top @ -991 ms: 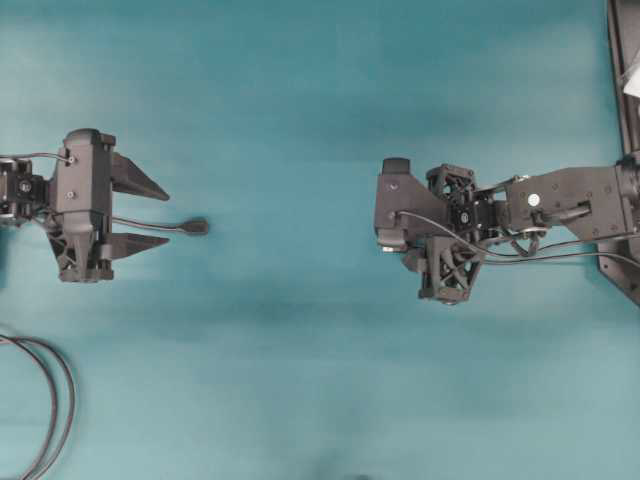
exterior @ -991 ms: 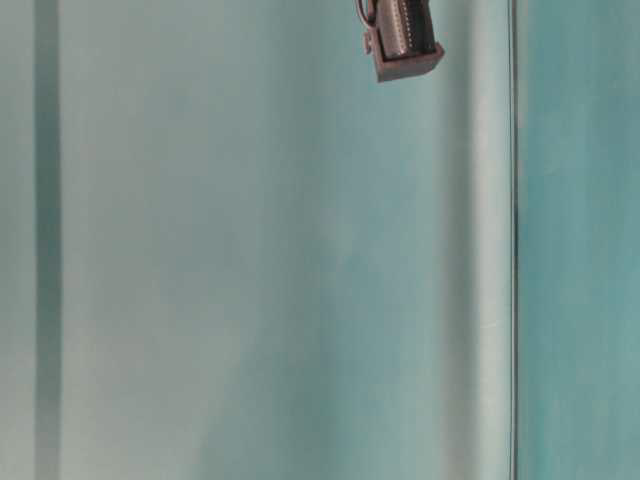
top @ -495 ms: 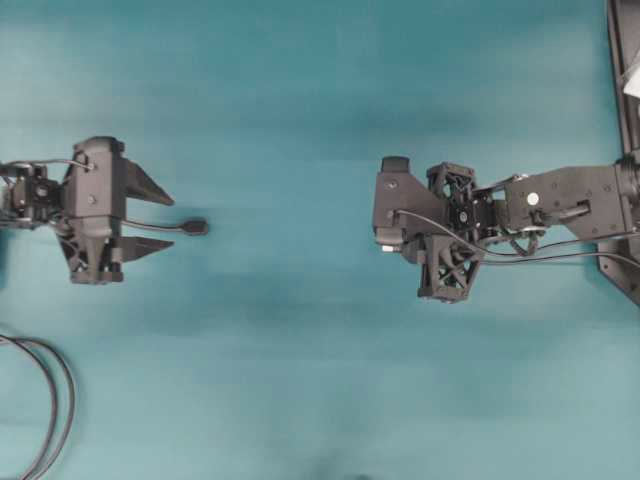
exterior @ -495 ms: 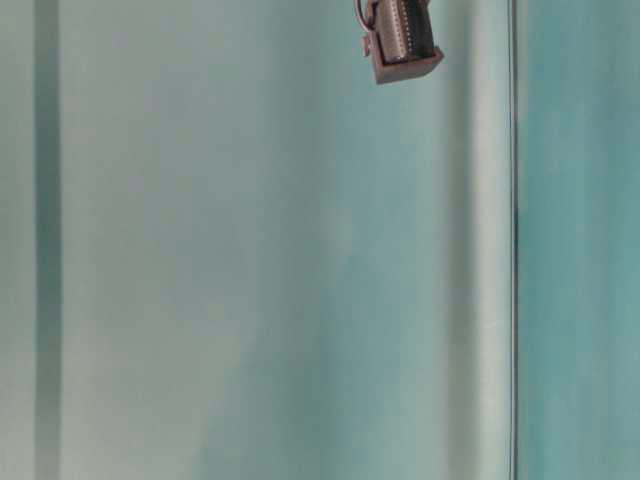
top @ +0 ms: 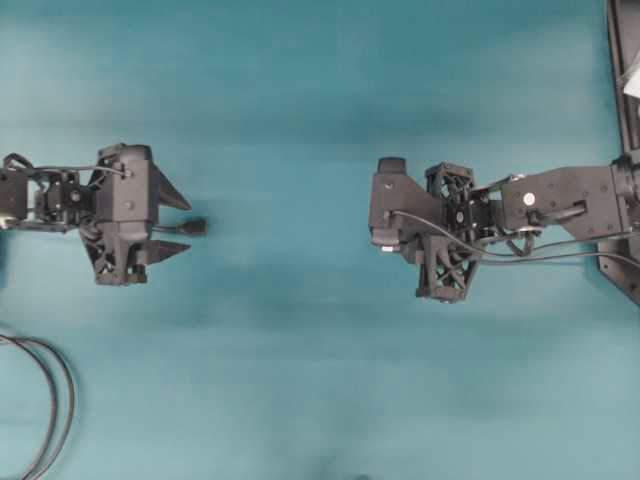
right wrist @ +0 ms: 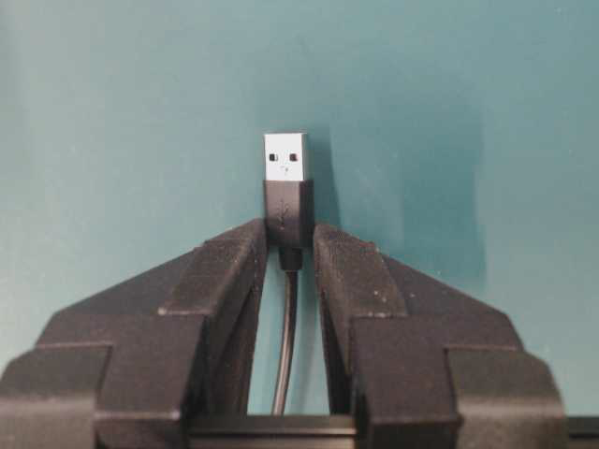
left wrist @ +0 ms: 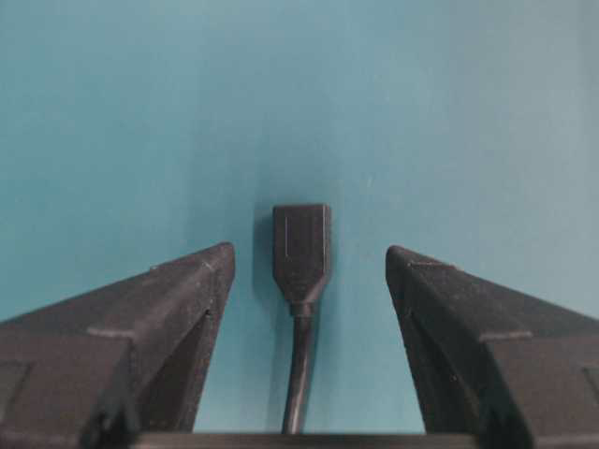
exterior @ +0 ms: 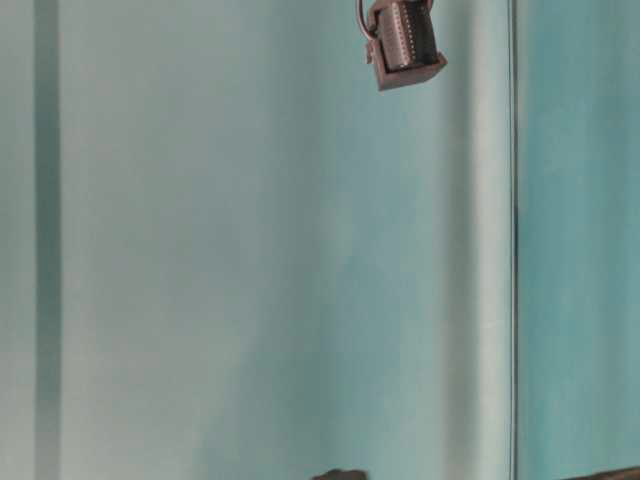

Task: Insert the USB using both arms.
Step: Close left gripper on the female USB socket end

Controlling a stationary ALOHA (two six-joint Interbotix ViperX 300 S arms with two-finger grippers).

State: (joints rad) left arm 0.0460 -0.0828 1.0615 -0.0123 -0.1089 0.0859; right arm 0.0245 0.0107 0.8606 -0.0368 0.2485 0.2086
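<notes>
- Your right gripper (right wrist: 290, 245) is closed on the USB plug (right wrist: 286, 178): in the right wrist view both fingers press the sides of its black body, and the silver metal tip sticks out past the fingertips.
- The plug's thin black cable (right wrist: 284, 355) runs back between the two fingers toward the wrist.
- From overhead, your right arm (top: 560, 205) reaches in from the right edge over the teal table (top: 300, 90), and its gripper (top: 385, 212) points left; the plug itself is hidden under the gripper there.
- Your left gripper (left wrist: 309, 257) is wide open. Its two pointed fingers (left wrist: 178, 290) stand well apart, one on each side of the black socket (left wrist: 301, 245), and neither touches it.
- The socket lies flat on the table, its cord (left wrist: 298, 374) running back toward the wrist.
- From overhead, the left gripper (top: 185, 225) sits at the left, pointing right, and the socket's end (top: 196, 227) pokes out just past the fingertips.
- The two grippers face each other, well apart.
- Looped black cords (top: 45, 410) lie at the lower left of the table.
- The table-level view shows mostly teal surface and a small dark ribbed part (exterior: 405, 45) at the top; you cannot tell what it belongs to.
</notes>
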